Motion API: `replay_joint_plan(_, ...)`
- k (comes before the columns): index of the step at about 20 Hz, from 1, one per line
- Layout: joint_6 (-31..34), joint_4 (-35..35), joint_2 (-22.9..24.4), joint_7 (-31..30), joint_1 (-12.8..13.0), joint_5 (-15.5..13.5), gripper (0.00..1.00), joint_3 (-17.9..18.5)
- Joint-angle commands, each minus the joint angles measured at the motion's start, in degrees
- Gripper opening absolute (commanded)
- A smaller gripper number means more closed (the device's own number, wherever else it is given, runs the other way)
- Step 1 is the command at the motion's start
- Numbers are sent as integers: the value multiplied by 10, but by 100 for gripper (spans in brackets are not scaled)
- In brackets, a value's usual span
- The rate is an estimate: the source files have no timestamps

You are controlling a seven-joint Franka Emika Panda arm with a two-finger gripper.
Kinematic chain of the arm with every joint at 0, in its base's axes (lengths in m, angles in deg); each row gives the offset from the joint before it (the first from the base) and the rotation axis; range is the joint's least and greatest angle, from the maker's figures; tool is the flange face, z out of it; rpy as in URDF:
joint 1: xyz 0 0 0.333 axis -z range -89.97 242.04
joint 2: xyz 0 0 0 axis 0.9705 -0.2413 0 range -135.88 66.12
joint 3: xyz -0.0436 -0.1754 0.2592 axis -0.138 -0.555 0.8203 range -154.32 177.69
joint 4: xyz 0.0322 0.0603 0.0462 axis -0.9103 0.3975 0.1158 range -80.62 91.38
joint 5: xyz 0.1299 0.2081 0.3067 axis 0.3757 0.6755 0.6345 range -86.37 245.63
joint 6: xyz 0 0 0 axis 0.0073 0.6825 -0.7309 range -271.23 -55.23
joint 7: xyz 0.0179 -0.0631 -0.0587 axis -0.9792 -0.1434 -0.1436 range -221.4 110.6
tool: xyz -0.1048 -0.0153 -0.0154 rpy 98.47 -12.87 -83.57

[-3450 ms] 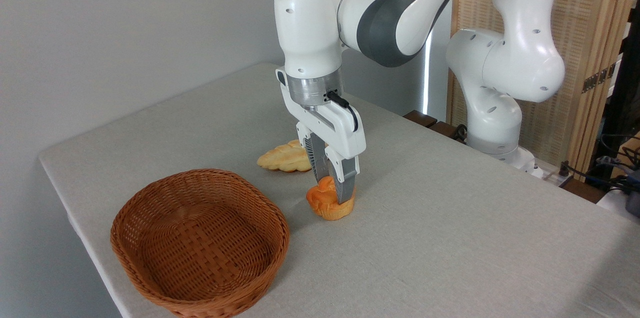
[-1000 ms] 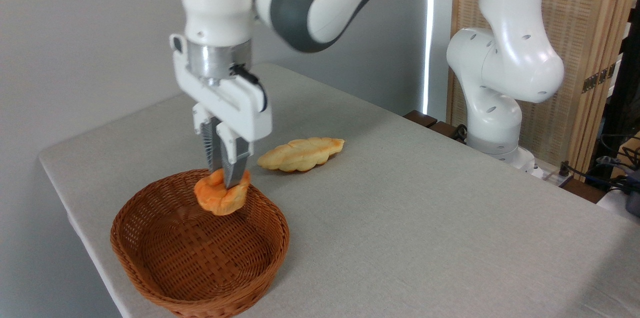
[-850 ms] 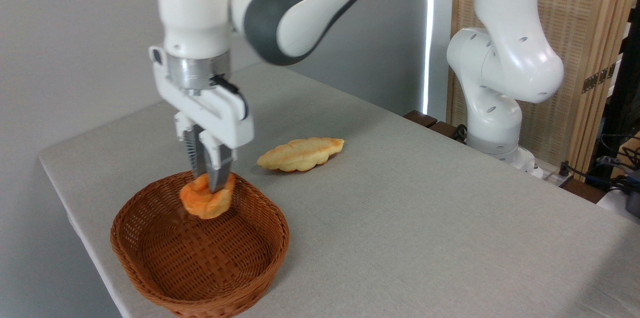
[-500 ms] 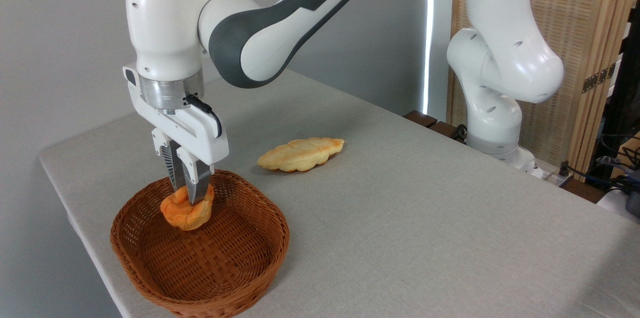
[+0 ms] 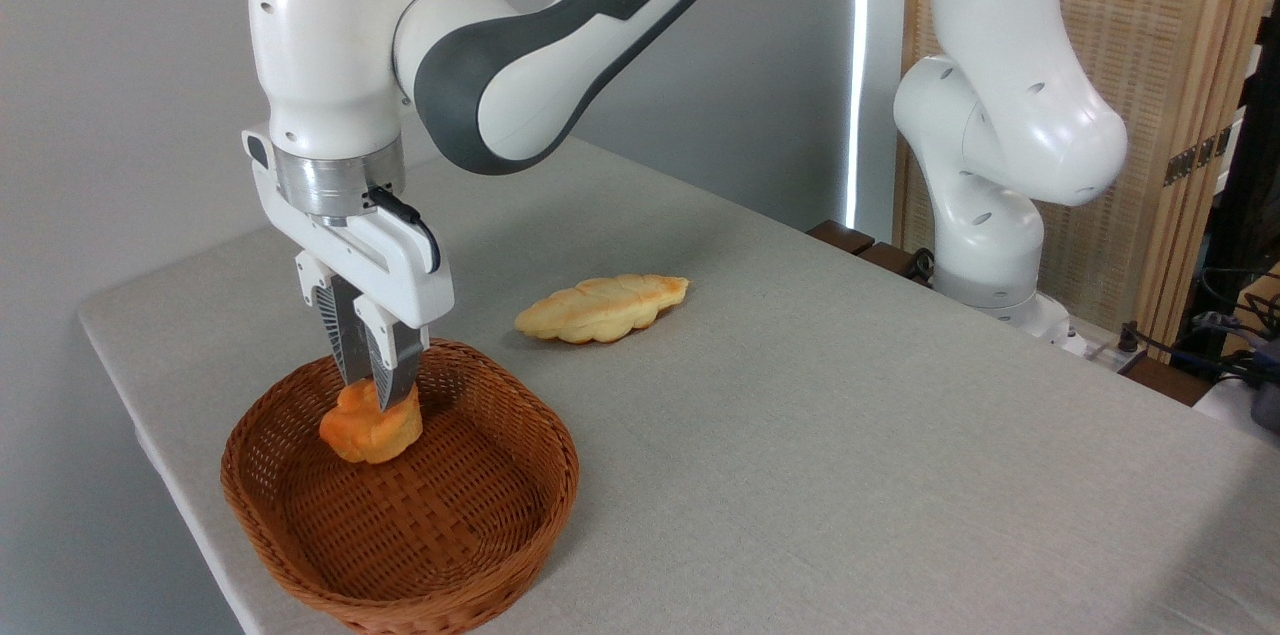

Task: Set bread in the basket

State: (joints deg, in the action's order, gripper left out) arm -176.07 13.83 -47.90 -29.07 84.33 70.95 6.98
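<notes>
The gripper (image 5: 375, 393) points straight down with its two fingers just parting around the knotted top of the orange bun (image 5: 370, 429), which is inside the rim line of the wicker basket (image 5: 540, 505), at the far-left part of the weave; whether its underside already touches the basket floor cannot be told from this angle. The step in hand looks like the set-down. To do it well, the arm should part the fingers fully before rising straight up, so the soft top is not dragged or the bun tipped against the near wall. Counted: one bun, one basket, and one pale leaf-shaped flat bread (image 5: 603, 307) lying well apart on the grey tablecloth (image 5: 850, 435), not part of this job.
</notes>
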Motion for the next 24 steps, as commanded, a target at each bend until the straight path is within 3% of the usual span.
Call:
replay_joint_plan(1,12,-10,1,-12,-1,4,100,4)
replay_joint_plan(5,36,-30,16,-8,-6,6,100,14)
replay_joint_plan(9,97,-29,71,25,-14,49,100,37)
replay_joint_plan(14,176,-26,129,147,-74,37,100,43)
replay_joint_plan(24,229,-6,165,161,-86,38,100,50)
